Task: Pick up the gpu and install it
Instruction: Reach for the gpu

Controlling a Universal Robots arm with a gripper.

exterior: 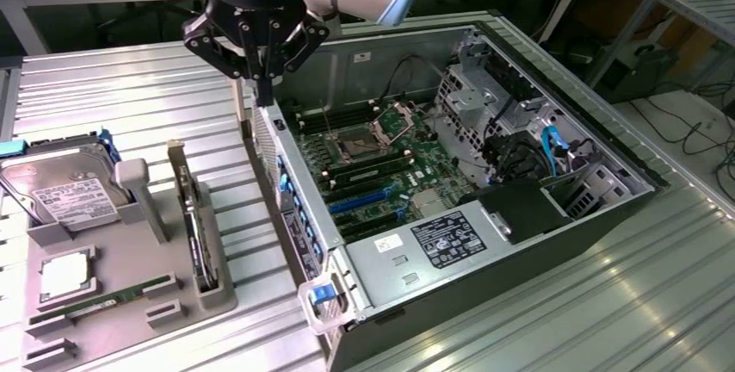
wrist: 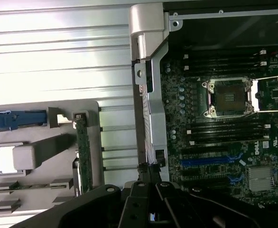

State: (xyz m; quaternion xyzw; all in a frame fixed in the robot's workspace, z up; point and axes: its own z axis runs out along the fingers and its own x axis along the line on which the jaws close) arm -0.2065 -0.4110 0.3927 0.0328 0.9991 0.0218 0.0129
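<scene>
Corrugated silver metal desk right across the scene. On it lies a big open black-and-grey computer case, tipped on its side with the green motherboard facing up. Out at nine o'clock from the case in the exterior view sits a flat grey plastic parts tray, and that's where our card is. The gpu is a thin dark card standing on edge in a tray slot, silver bracket at its far end, not yet picked up.

The black pincer hangs over the case's rear wall with its fingers pressed together, closed on nothing I can make out.

Now the key relation. From the pincer, the gpu lies at about seven o'clock in the exterior view, well apart and lower. Its long axis runs roughly twelve to six, near parallel with that rear wall. There's one arm on this rig, so no contest over reach.

Sharing the tray are a silver hard drive with a white label, propped upright, a square silver processor chip and a slim green memory stick.

The exterior view gives the pincer's height above the case. The wrist view looks straight down past the pincer and shows the gpu as a narrow edge-on strip. It also shows the motherboard's blue expansion slots, with nothing seated in them.
</scene>
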